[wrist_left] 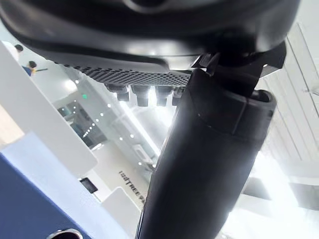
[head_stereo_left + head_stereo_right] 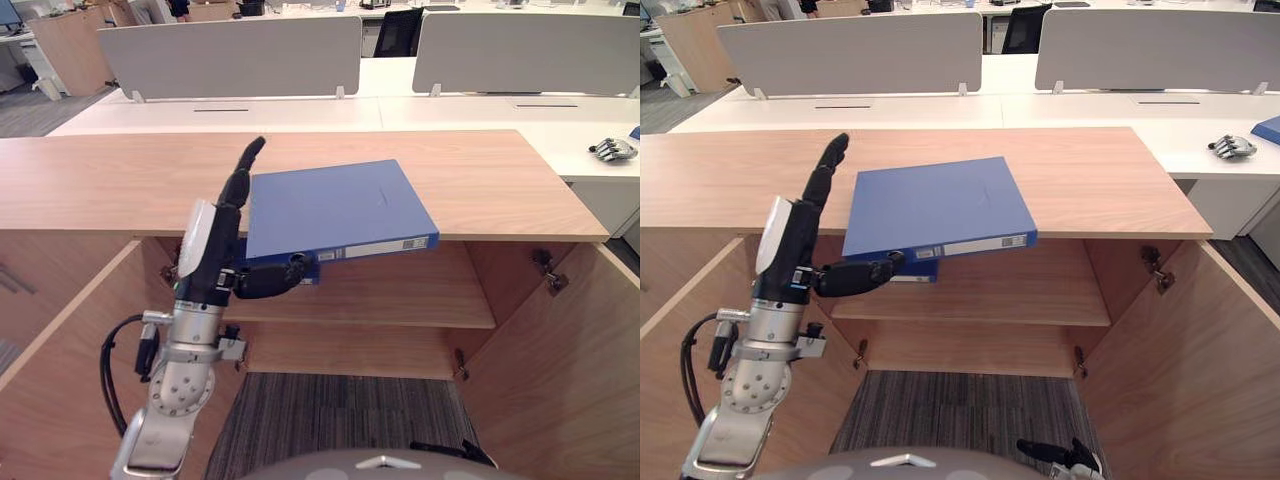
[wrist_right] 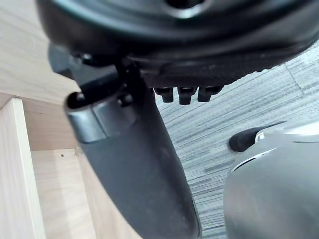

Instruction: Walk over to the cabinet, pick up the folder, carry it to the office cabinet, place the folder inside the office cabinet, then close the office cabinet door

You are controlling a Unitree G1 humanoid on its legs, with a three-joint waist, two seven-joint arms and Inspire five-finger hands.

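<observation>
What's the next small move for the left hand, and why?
Probably bring the left hand onto the folder's edge before closing it. It is spread open by the blue folder's left edge, and the folder lies on the cabinet top, not yet held. The shelf lies open just below.

Silver-grey arm [image 2: 180, 378] — dark, white-capped left hand [image 2: 216, 256]

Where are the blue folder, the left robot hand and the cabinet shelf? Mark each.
blue folder [image 2: 335, 205], left eye view, top cover.
left robot hand [image 2: 226, 235], left eye view, hand's dark body.
cabinet shelf [image 2: 405, 290], left eye view, bare board.
</observation>
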